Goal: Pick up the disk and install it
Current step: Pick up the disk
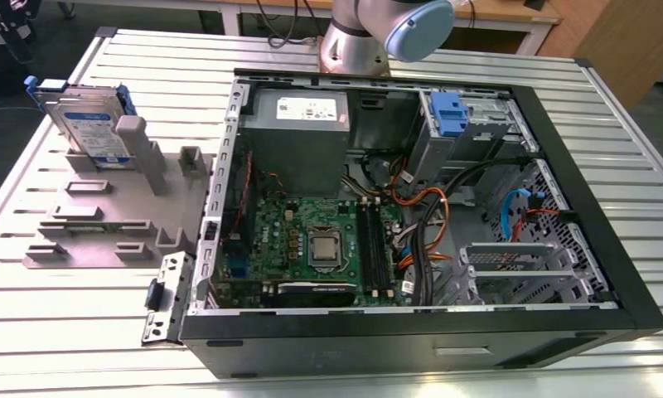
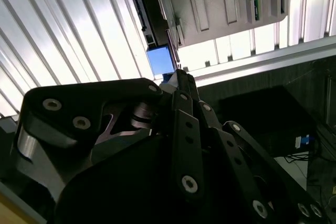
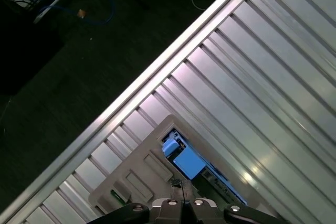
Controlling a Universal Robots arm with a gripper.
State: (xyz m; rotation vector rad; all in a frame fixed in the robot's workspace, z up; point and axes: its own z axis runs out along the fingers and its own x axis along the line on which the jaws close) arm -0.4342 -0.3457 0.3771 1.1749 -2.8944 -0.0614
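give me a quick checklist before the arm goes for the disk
1. Disk standing upright in the grey holder: ok.
2. Gripper open for a grasp: not ok, the jaws look shut and hold nothing.
3. Gripper lined up over the disk: cannot tell; in the first wrist view the disk's blue frame lies just beyond the tips, not touching.
4. Computer case open on top: ok.
5. Drive bay free: cannot tell; a blue bracket sits there.

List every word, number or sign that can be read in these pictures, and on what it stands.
The disk, printed label: too small to read.
The grey box inside the computer case, white label: too small to read.
No text can be read anywhere.
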